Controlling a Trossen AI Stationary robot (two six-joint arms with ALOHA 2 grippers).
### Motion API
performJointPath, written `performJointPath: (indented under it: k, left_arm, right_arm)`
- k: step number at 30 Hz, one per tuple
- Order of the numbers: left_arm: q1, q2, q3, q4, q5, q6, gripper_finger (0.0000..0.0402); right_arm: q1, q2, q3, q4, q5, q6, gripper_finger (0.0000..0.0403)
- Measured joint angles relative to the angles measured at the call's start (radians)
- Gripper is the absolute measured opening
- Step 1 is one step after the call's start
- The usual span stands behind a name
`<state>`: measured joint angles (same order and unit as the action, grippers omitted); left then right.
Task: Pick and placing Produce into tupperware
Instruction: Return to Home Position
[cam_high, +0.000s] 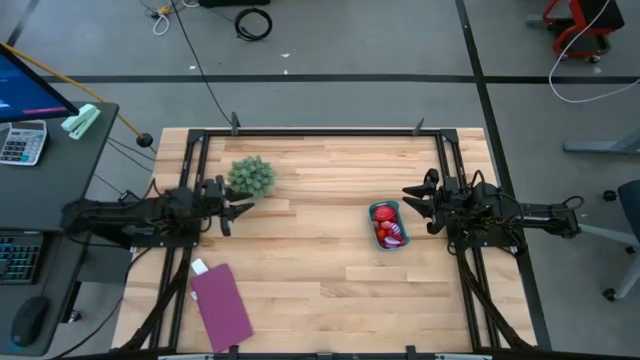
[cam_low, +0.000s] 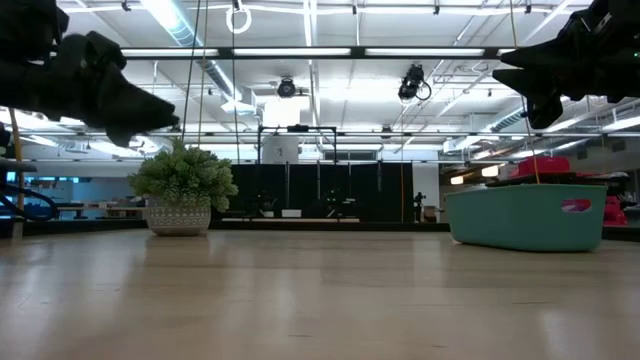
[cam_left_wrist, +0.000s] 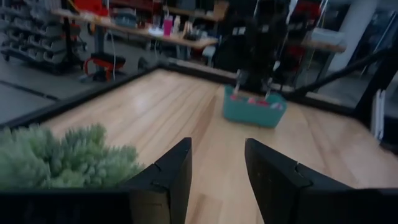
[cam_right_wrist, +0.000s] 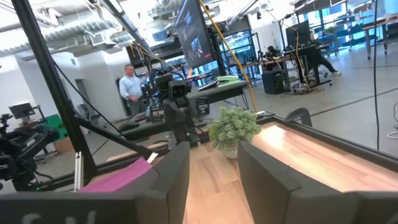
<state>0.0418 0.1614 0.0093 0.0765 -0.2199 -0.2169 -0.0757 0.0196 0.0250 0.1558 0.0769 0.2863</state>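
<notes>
The bench (cam_high: 320, 220) is broad and mostly bare wood, and the two dark arms sit at its opposite side edges, which reads to me as parked rather than working. The left gripper (cam_high: 238, 212) hangs just beside the plant (cam_high: 251, 176), fingers parted and holding nothing. The right gripper (cam_high: 412, 203) hovers near the tub (cam_low: 520, 218), raised above it, its fingers likewise apart and empty. A purple sheet (cam_high: 221, 305) lies flat at the near left corner, well apart from everything, so I take it to have no part in the job. The tub stands right of centre, within easy reach of the right arm. All the produce (cam_high: 386, 228) I can see is heaped inside it, red and pink, so the packing looks finished.
</notes>
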Motion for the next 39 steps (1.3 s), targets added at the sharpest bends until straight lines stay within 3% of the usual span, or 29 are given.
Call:
performJointPath:
  k: [7, 39]
  left_arm:
    - [0.0, -0.078, 0.0, 0.004, 0.0, 0.001, 0.0149]
    - [0.0, -0.053, 0.0, 0.001, 0.0, 0.001, 0.0145]
  right_arm:
    - [0.0, 0.0, 0.0, 0.0, 0.0, 0.0, 0.0144]
    - [0.0, 0.0, 0.0, 0.0, 0.0, 0.0, 0.0144]
